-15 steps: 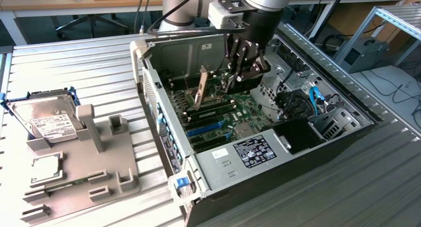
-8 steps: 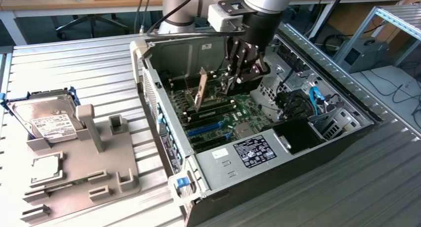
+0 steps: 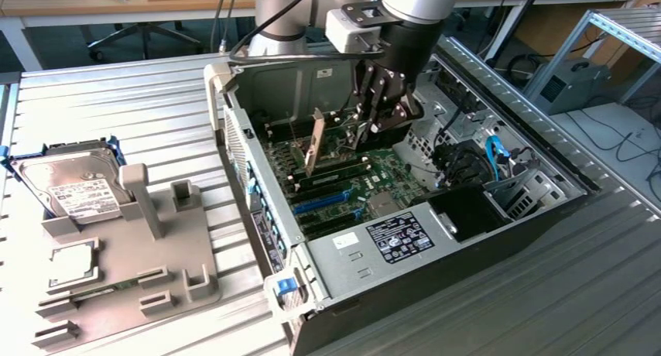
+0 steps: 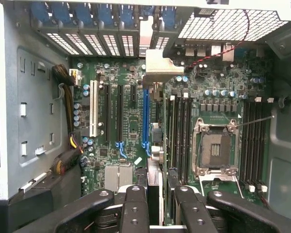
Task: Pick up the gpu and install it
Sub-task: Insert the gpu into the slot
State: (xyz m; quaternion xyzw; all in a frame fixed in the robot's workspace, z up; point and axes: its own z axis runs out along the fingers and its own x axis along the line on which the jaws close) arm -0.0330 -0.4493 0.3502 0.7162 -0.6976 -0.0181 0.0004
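The gripper [image 3: 385, 120] reaches down into an open computer case [image 3: 240, 139] and is clamped on the gpu [image 4: 154, 180]. The card stands on edge over the motherboard [image 4: 126, 111], just beside a long blue slot [image 4: 145, 116], with its bracket [image 4: 157, 65] towards the case's slotted rear wall. The case lies on a ribbed metal table [image 3: 124, 100]. At the exterior view's left, a grey holder [image 3: 155, 255] carries a hard drive [image 3: 64, 182]. A wooden desk [image 3: 124, 4] stands far behind, and an aluminium frame [image 3: 609, 27] is at the far right.
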